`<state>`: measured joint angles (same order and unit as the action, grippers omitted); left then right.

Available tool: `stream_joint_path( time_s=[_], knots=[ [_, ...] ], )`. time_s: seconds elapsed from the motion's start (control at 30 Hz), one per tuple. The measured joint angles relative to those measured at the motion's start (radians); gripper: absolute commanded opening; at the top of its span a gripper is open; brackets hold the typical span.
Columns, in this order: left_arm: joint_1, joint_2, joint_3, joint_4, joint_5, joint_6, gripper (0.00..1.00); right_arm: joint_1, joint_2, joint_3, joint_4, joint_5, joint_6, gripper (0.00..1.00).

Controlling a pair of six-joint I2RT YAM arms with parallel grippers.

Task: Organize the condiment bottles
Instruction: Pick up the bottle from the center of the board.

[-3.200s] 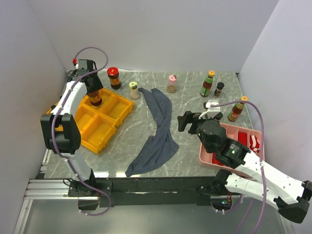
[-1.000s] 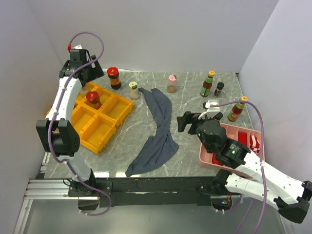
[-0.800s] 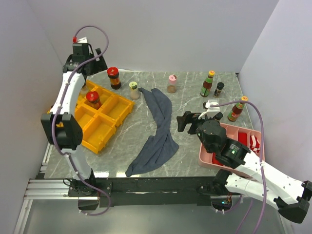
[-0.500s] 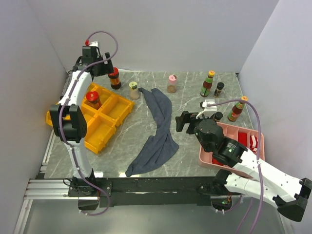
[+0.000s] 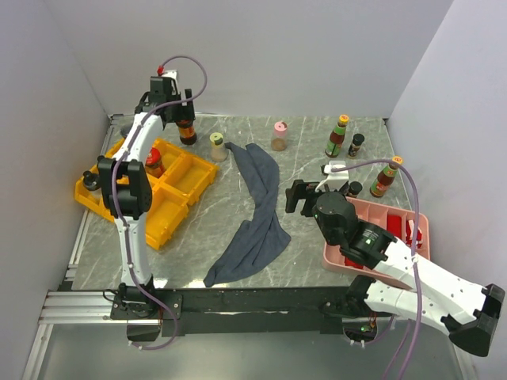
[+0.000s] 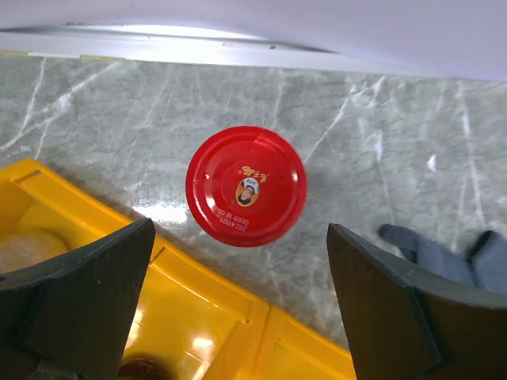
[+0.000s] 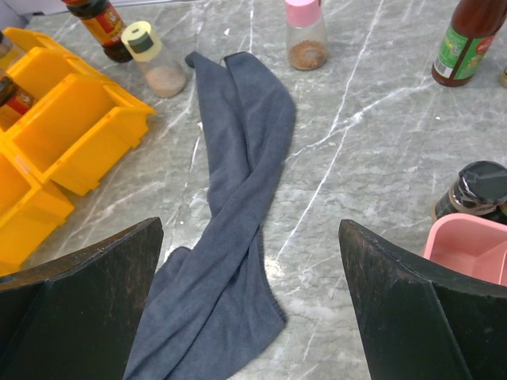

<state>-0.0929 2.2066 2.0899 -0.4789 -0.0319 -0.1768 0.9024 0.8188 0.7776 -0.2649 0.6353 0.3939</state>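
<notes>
Your grey marbled table (image 5: 309, 166) carries a yellow bin tray (image 5: 190, 184) at its left and a pink tray (image 5: 388, 210) at its near right, with a grey-blue cloth (image 5: 257, 214) lying lengthwise between them. Along the back you have a red-lidded jar (image 6: 246, 186), a yellow-capped shaker (image 5: 217, 147), a pink-capped shaker (image 5: 279, 136), a slim sauce bottle (image 5: 337, 136) and a small black-capped bottle (image 5: 356, 145) just beside it. A second sauce bottle (image 5: 384, 177) and a black-lidded jar (image 7: 478, 190) stand just behind the pink tray.

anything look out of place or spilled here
The cloth lies rumpled in a long strip across the table's middle, between the yellow bins and the pink tray; it isn't a condiment. The bottles in view stand upright, and nothing looks spilled.
</notes>
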Motion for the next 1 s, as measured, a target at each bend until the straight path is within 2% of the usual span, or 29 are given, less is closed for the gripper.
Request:
stream_joint_path(
  time_s=[0.4, 0.6, 0.87, 1.0],
  knots=[
    [0.001, 0.05, -0.009, 0.041, 0.008, 0.049, 0.91, 0.0, 0.029, 0.0, 0.0, 0.008, -0.006, 1.0],
    [-0.005, 0.1, 0.017, 0.045, 0.0, 0.072, 0.81, 0.0, 0.041, 0.0, 0.0, 0.009, -0.007, 1.0],
    [-0.009, 0.111, 0.024, 0.056, -0.003, 0.088, 0.79, 0.0, 0.044, 0.0, 0.0, 0.011, -0.01, 1.0],
    [-0.009, 0.117, 0.033, 0.055, -0.002, 0.087, 0.72, 0.0, 0.051, 0.0, 0.0, 0.012, -0.01, 1.0]
  ],
)
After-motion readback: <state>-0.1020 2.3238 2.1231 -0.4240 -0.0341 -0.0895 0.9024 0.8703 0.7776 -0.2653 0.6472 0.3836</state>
